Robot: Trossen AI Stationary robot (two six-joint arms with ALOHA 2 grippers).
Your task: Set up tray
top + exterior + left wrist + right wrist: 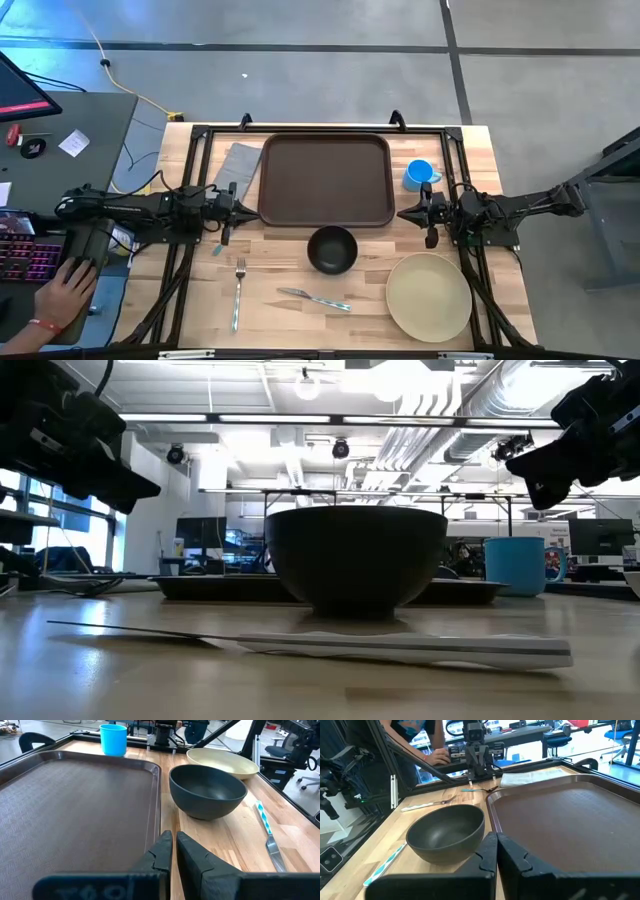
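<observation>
Looking down from above, I see the tray lying flat at the far middle of the table, with nothing on it. I think it is light, stiff plastic. Its floor looks bumpy but its raised rim looks smooth, so it may slip. I would pinch the rim on a short side, one arm at each end, because it is wide and would tip from one side only.

The left gripper hangs just beside the tray's left edge, and its jaws are slightly open on nothing. The right gripper hangs just off the tray's right front corner, jaws closed and empty too.

The high view alone shows everything: the bowl in front of the tray, the plate, the cup, the fork, the knife, and the napkin touching the tray's left side. It also shows a person's hand at a keyboard. The low view hides the middle of the tray behind the bowl. The wrist views show the rim's height and the bowl close beside it.
</observation>
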